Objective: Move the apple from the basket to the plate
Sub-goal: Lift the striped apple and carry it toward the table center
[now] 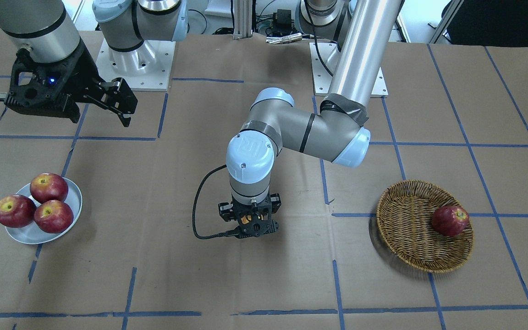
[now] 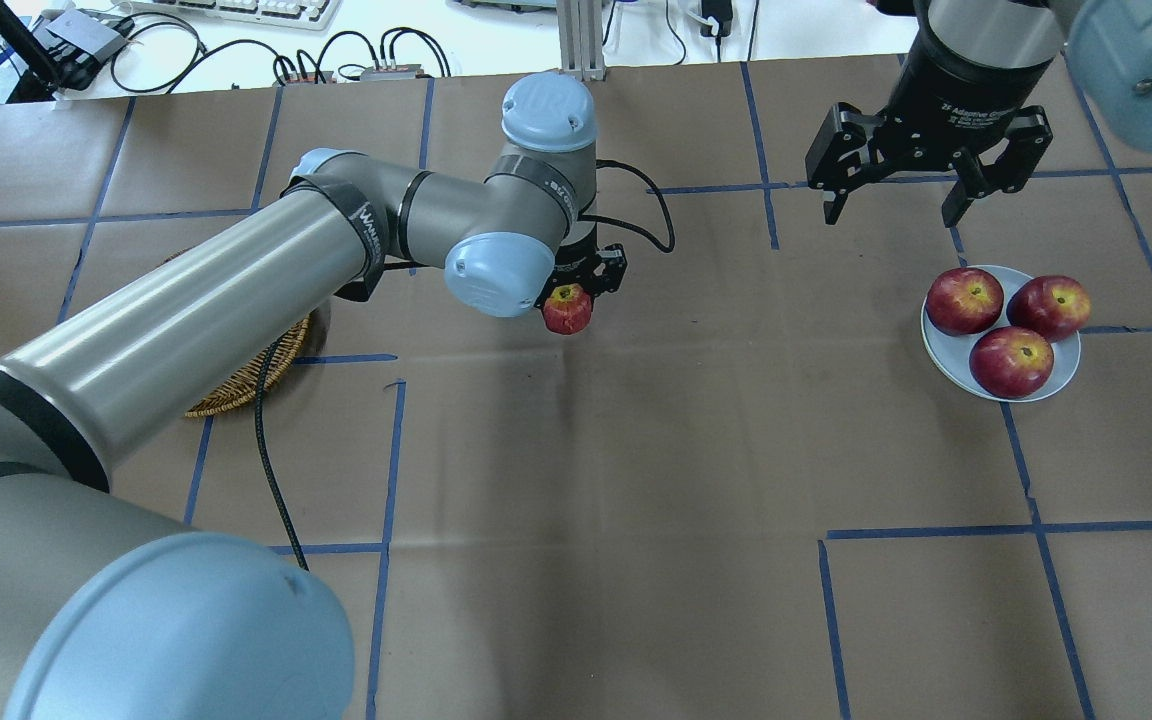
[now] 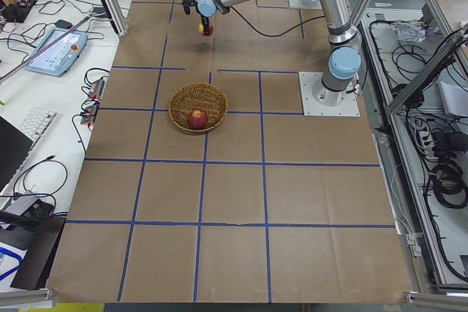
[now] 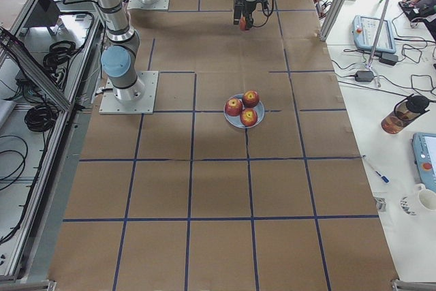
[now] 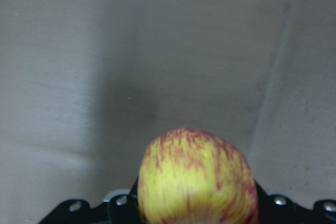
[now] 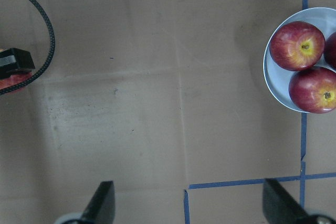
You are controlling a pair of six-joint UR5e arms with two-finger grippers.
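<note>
The apple (image 2: 568, 310), pale yellow streaked with red, is held clear of the desk (image 2: 636, 500) by the left pincer (image 1: 249, 223), whose jaws are closed on its sides; in the left wrist view it fills the lower middle, with only bare brown paper beneath. It is carried over the middle of the desk, between the basket (image 1: 406, 220) and the plate (image 2: 941, 350), well apart from both. The basket, on the robot's left, is left with one dark red apple (image 1: 450, 220); the plate, on the robot's right, is loaded with three dark red apples (image 2: 1011, 362).

The coming move is judged to turn on one relation: the plate lies straight off to the robot's right of the held apple, at about the same depth across the desk, so a sideways carry is called for. No long axis need be reckoned with, the apple being nearly round.

The right pincer (image 2: 891, 205) is hung with its jaws wide apart and nothing between them, just beyond the plate and far nearer to it than the left one. Little bare plate is left, so a crowded, roll-prone placing may be expected.
</note>
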